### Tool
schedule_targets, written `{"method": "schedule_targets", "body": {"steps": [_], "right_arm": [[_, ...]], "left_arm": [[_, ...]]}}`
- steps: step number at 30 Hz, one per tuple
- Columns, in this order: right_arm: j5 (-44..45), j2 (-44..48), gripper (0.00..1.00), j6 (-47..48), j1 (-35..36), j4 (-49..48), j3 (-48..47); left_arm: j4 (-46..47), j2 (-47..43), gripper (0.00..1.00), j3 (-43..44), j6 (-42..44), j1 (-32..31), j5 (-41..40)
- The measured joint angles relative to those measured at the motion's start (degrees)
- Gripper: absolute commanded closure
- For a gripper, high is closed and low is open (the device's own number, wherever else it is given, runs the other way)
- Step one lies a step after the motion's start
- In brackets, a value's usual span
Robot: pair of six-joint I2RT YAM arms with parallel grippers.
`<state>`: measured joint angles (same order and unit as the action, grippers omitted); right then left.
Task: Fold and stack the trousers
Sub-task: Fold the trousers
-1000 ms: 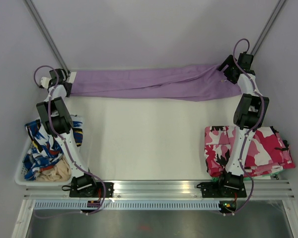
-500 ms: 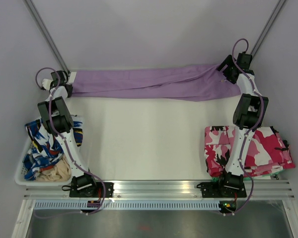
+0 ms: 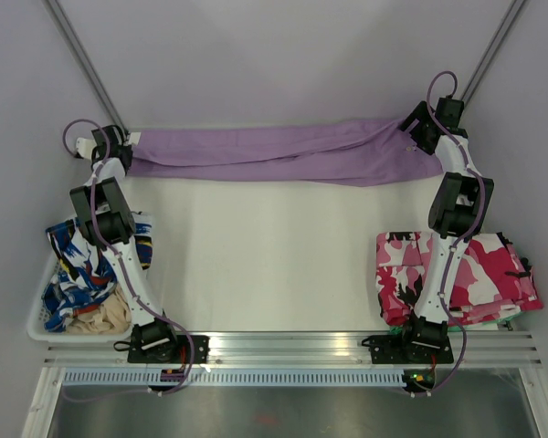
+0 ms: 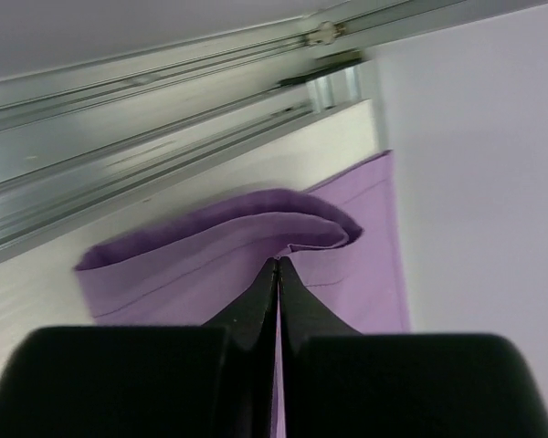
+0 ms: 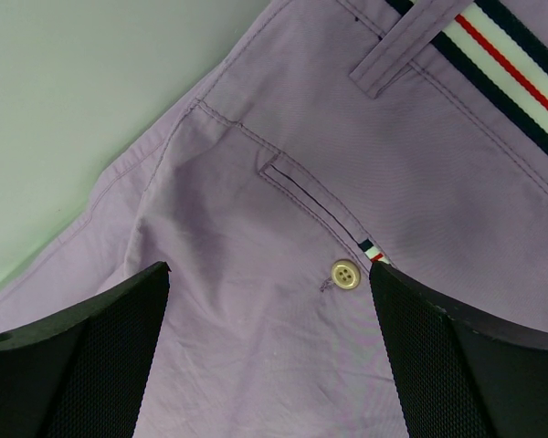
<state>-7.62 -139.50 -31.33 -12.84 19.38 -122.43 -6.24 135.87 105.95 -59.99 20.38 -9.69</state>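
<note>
While top view shows trousers point(image 3: 283, 153) stretched full-length, wrist views reveal left gripper point(image 4: 277, 274) clamped on hem point(image 4: 333, 228), right gripper point(image 5: 267, 274) spread over button point(image 5: 345, 273).

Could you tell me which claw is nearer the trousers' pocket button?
Right. The right claw is open over the button; the left claw pinches the trousers' opposite end.

Across the top of the frame, the trousers point(image 3: 283, 153) are plain lilac-purple. Up close, the waistband point(image 5: 507, 62) is striped navy, white and red, and the button point(image 5: 345, 273) is cream. Lower right, a folded garment point(image 3: 493, 274) in pink, white and black camouflage. Lower left, blue-and-white patterned clothing point(image 3: 73, 274). The table point(image 3: 265, 255) is white.
</note>
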Motion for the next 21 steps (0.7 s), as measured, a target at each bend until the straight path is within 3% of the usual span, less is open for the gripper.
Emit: {"method": "schedule_targets", "body": {"steps": [11,21], "right_arm": [[0.2,-0.1,0.03,-1.0,0.2,-0.5,-0.2],[0.4,-3.1,0.02,-3.6,0.3,-3.8,-2.8]], "left_arm": [[7.1,8.1,0.98,17.5,-10.5,-2.4,0.3],[9.8,16.4,0.98,21.7,-17.0,-3.4,-4.2]]}}
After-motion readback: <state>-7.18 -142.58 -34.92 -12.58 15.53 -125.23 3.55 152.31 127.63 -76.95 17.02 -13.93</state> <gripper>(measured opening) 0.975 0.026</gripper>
